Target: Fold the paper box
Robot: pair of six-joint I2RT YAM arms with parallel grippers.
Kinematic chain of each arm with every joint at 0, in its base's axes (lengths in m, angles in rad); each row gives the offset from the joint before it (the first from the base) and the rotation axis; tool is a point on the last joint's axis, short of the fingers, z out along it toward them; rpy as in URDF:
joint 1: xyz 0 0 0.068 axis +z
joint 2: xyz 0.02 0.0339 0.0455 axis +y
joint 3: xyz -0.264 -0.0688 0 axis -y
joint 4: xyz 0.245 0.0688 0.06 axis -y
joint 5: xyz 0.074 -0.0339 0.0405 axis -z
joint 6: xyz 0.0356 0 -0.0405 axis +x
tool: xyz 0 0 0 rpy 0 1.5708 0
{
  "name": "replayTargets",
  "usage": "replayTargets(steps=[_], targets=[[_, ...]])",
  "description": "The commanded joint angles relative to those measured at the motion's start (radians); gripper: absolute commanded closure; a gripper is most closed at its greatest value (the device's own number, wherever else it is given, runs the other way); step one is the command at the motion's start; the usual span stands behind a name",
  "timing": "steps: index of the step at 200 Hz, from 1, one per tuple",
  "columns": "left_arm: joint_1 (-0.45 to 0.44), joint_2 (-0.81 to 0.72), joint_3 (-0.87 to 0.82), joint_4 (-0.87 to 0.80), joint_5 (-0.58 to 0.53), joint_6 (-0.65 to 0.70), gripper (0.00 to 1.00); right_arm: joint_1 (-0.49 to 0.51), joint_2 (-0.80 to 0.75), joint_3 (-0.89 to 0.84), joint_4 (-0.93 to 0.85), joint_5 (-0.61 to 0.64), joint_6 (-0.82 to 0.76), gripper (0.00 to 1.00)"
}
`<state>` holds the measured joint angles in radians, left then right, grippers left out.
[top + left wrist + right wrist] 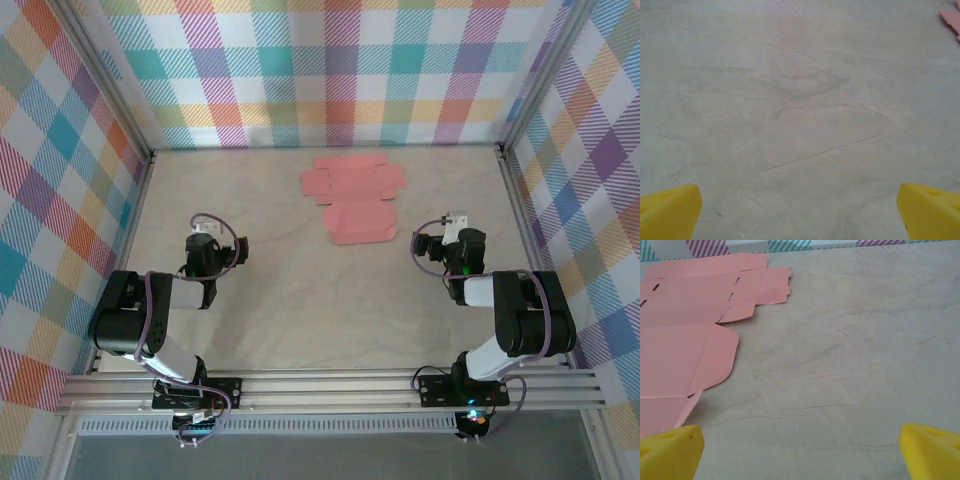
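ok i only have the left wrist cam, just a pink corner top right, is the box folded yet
observer: no, the paper box lies as a flat unfolded sheet, flaps out, at the far middle of the table
operator: which side is closer to it
observer: the right gripper; the sheet sits just ahead of it, to its left
operator: is it open
observer: yes, its yellow fingertips stand wide apart with nothing between them

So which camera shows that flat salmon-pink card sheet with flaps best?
The top external view: the whole flat salmon-pink card sheet lies in frame. The right wrist view shows it closer but cut off at the left edge; the left wrist view catches a corner.
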<state>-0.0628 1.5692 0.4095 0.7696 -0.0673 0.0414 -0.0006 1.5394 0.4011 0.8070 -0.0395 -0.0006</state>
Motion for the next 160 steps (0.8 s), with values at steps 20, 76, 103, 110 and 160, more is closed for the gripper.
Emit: replayTargets(steps=[20,76,103,110,160], targets=[[0.005,-0.005,0.018,0.021,0.017,-0.009,0.00,-0.006,-0.005,0.013,0.018,-0.023,0.011,0.00],[0.004,-0.005,0.019,0.020,0.016,-0.009,0.00,-0.006,-0.004,0.012,0.018,-0.023,0.010,0.00],[0.006,-0.006,0.018,0.022,0.016,-0.009,0.00,-0.007,-0.005,0.013,0.018,-0.023,0.011,0.00],[0.006,-0.006,0.019,0.021,0.017,-0.008,0.00,-0.007,-0.004,0.013,0.018,-0.023,0.010,0.00],[0.005,-0.005,0.019,0.022,0.016,-0.008,0.00,-0.006,-0.017,0.012,0.010,-0.015,0.014,0.00]])
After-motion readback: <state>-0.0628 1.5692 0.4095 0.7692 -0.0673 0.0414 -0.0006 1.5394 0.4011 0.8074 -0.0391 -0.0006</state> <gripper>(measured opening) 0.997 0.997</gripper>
